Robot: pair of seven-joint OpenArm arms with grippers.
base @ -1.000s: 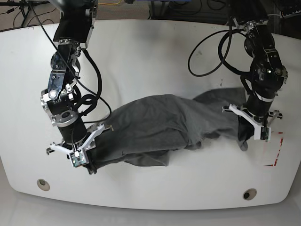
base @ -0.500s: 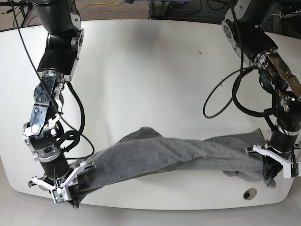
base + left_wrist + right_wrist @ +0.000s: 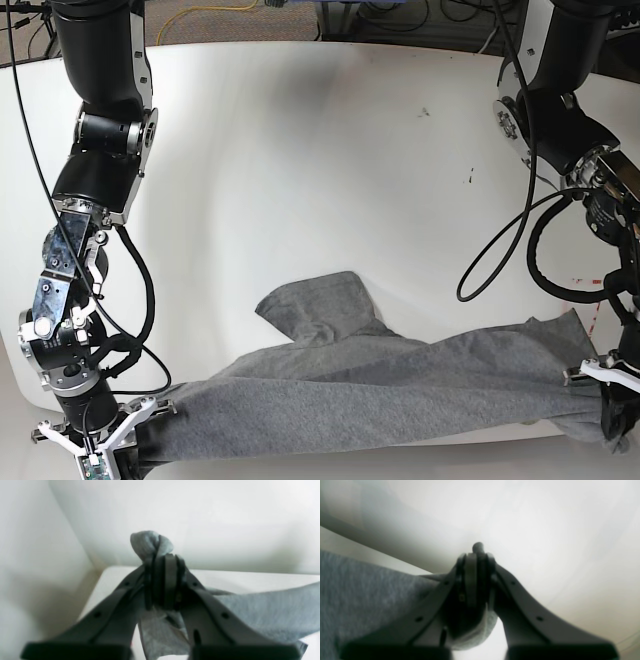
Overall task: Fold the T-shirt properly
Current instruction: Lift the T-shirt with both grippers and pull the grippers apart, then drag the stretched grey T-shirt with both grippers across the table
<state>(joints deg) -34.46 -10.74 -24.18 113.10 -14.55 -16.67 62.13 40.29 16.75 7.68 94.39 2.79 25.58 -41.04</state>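
The heather-grey T-shirt (image 3: pixel 380 400) is stretched in a long band above the table, with one sleeve (image 3: pixel 320 310) lying flat farther back. My right gripper (image 3: pixel 100 462) holds the band's left end high in the air. In the right wrist view it (image 3: pixel 476 555) is shut on the cloth (image 3: pixel 357 587). My left gripper (image 3: pixel 612 425) holds the other end high on the right. The left wrist view shows it (image 3: pixel 163 562) shut on a bunch of T-shirt (image 3: pixel 150 542), with the rest trailing off to the right (image 3: pixel 262 610).
The white table (image 3: pixel 320 170) carries a few small dark specks (image 3: pixel 424 111) and a red tape mark (image 3: pixel 597 315) near the right edge. A black cable loop (image 3: pixel 510 250) hangs from the left arm over the table. Both grippers are high above the table.
Both arms have drawn toward the near edge and further apart, pulling the bunched shirt out into a long band. A sleeve has come free and lies flat behind it.
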